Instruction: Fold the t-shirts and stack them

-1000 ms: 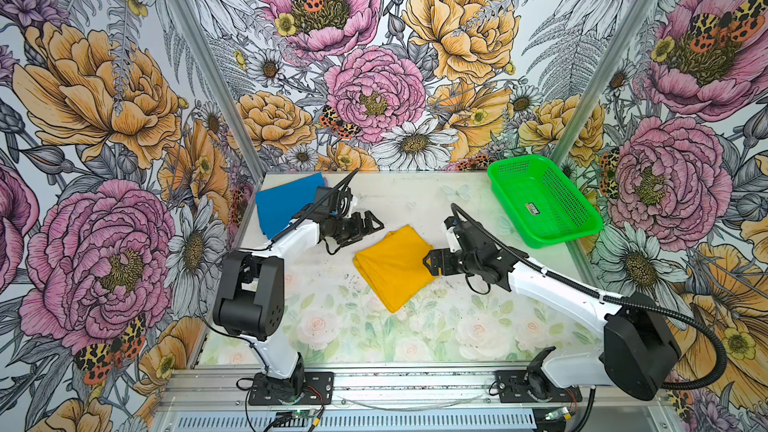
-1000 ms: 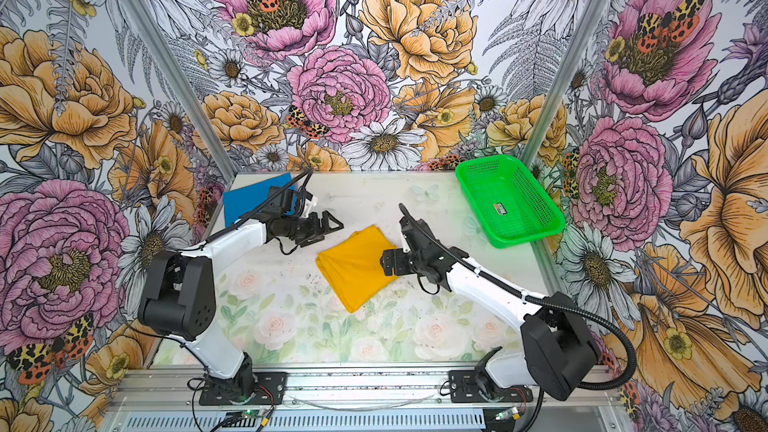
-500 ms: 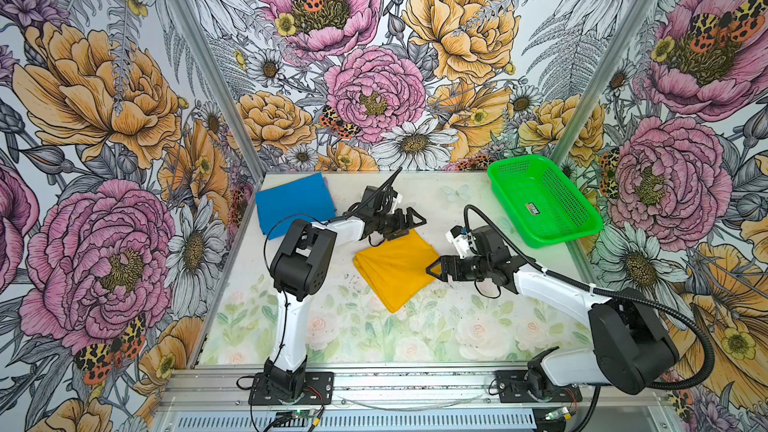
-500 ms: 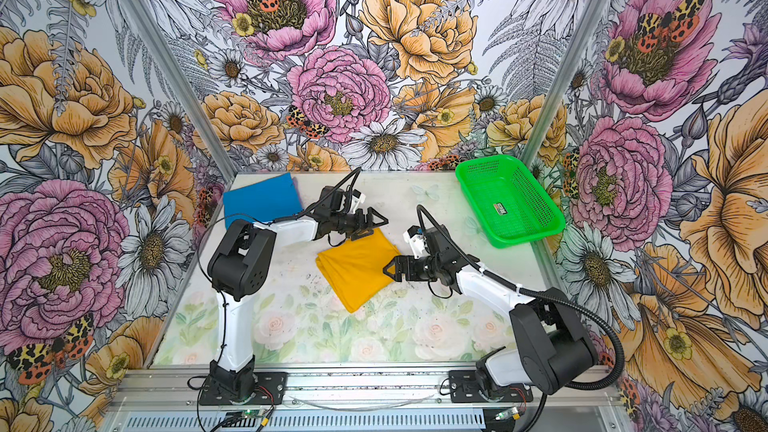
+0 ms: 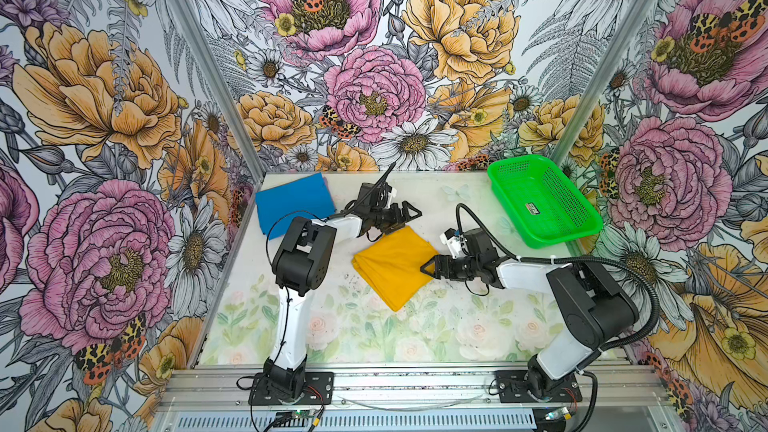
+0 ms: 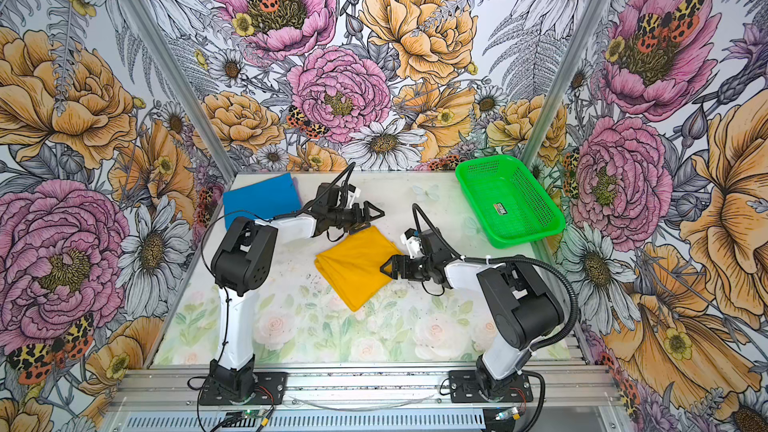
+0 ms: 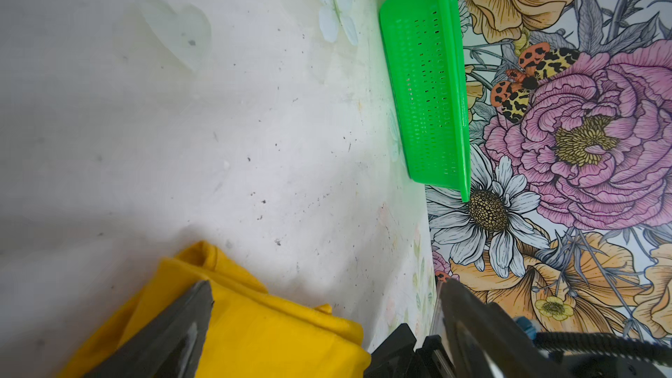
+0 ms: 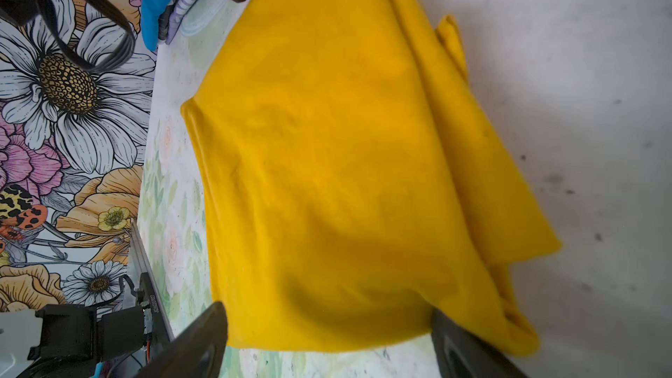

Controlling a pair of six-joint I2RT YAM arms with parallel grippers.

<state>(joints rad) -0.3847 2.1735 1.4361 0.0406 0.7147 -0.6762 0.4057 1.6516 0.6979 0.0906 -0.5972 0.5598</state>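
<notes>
A mustard-yellow t-shirt [image 5: 395, 265] [image 6: 357, 263] lies folded in the middle of the table. A bright blue t-shirt [image 5: 293, 201] [image 6: 262, 199] lies folded flat at the back left. My left gripper [image 5: 409, 216] [image 6: 374, 216] hangs open just over the yellow shirt's far corner. The left wrist view has that corner [image 7: 254, 332] under one finger of the left gripper [image 7: 325, 296]. My right gripper [image 5: 430, 268] [image 6: 388, 265] stands open at the shirt's right corner. In the right wrist view the shirt's edge [image 8: 327, 158] lies between the wide-apart jaws of the right gripper [image 8: 327, 318].
A bright green perforated basket [image 5: 540, 201] [image 6: 507, 199] [image 7: 425, 85] stands at the back right, nothing in it but a small label. Flowered walls close the table on three sides. An edge of the blue shirt [image 8: 152, 5] shows beyond the yellow one in the right wrist view.
My left arm has swung right from beside the blue shirt to the yellow shirt's far corner, leaving the blue shirt uncovered. The right gripper has stayed at the right corner.
</notes>
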